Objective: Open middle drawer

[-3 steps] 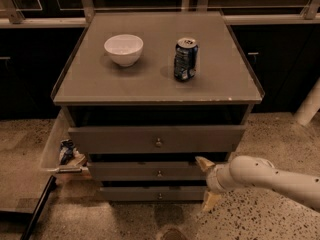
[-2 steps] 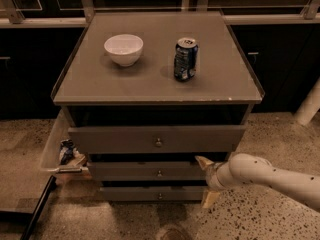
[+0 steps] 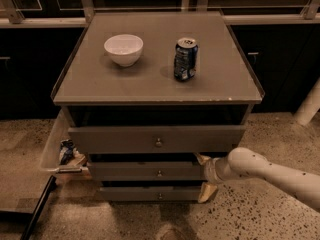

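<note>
The grey cabinet (image 3: 150,79) has three drawers. The middle drawer (image 3: 145,171) has a low flat front with a small round knob (image 3: 159,173). It sits just under the taller top drawer (image 3: 155,139), which stands out a little, and above the bottom drawer (image 3: 150,194). My gripper (image 3: 204,176) comes in from the right on a white arm (image 3: 270,171) and is at the right end of the middle drawer's front. It is open, with one tan finger (image 3: 201,158) above the front's edge and the other (image 3: 208,193) below it. It is well right of the knob.
A white bowl (image 3: 123,49) and a blue soda can (image 3: 185,59) stand on the cabinet top. A clear bin (image 3: 60,149) with clutter hangs at the cabinet's left side. A black bar (image 3: 37,209) lies on the speckled floor at lower left. A white post (image 3: 310,104) stands at right.
</note>
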`<action>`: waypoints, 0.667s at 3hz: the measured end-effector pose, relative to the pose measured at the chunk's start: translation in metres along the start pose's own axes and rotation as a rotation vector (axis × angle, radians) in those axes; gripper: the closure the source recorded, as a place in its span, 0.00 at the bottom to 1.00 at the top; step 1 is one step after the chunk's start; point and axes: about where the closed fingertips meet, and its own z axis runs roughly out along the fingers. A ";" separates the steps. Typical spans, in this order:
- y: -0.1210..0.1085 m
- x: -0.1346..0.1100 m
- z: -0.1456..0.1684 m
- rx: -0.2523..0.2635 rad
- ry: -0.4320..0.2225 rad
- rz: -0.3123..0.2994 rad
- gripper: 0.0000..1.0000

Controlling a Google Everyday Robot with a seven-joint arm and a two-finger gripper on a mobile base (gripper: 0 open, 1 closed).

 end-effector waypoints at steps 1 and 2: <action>-0.013 0.003 0.009 0.006 -0.012 -0.005 0.00; -0.018 0.005 0.018 0.003 -0.023 0.005 0.00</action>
